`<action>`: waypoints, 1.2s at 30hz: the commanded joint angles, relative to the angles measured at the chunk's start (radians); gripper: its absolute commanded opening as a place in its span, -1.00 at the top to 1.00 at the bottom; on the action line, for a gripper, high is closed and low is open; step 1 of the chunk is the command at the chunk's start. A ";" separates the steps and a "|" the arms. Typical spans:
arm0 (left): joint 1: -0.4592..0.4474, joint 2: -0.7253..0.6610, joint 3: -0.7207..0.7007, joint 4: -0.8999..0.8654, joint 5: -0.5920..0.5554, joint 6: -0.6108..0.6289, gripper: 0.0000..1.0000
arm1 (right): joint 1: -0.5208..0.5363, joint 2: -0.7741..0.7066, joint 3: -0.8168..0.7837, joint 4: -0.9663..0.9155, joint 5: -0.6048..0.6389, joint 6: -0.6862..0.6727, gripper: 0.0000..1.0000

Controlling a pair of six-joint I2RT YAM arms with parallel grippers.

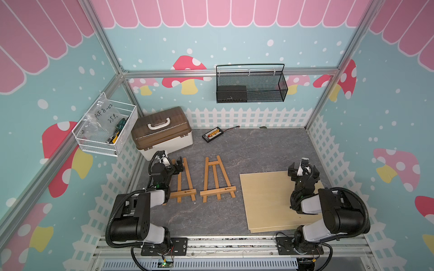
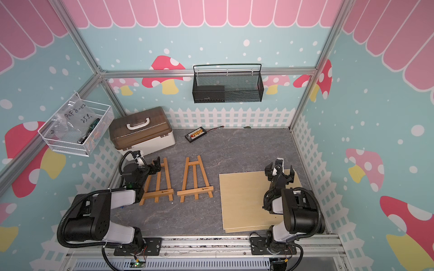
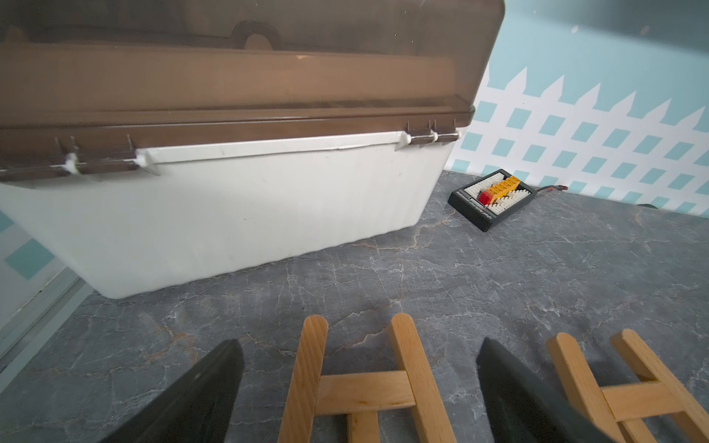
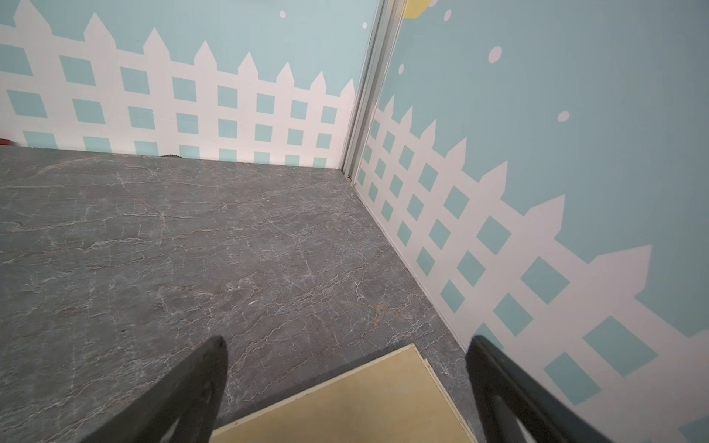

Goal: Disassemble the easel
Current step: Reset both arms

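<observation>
The left easel [image 1: 184,193] is lying flat on the counter [image 1: 258,145] close to its left edge, the second easel [image 1: 218,190] just beside it toward the middle. Both are looking whole to me. My left gripper [image 3: 358,353] is hovering wide open astride the left easel's top, gripping nothing. The boards [image 1: 265,199] are lying stacked by the right edge. My right gripper [image 4: 345,345] is hanging wide open and empty over their far corner. I am judging the taking-apart barely begun.

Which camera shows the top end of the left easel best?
Left wrist view: the left easel's top end lies close up between the open left gripper's fingers. In both top views it is small and partly hidden behind that gripper. The right wrist view misses it.
</observation>
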 commanded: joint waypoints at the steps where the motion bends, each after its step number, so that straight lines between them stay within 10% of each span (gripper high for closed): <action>1: -0.004 0.008 -0.006 0.023 -0.011 0.023 -0.98 | 0.001 0.009 0.005 0.019 0.016 -0.004 -0.99; 36: -0.002 0.005 -0.028 0.061 -0.008 0.020 -0.98 | 0.005 0.010 0.018 -0.008 0.087 0.018 -0.99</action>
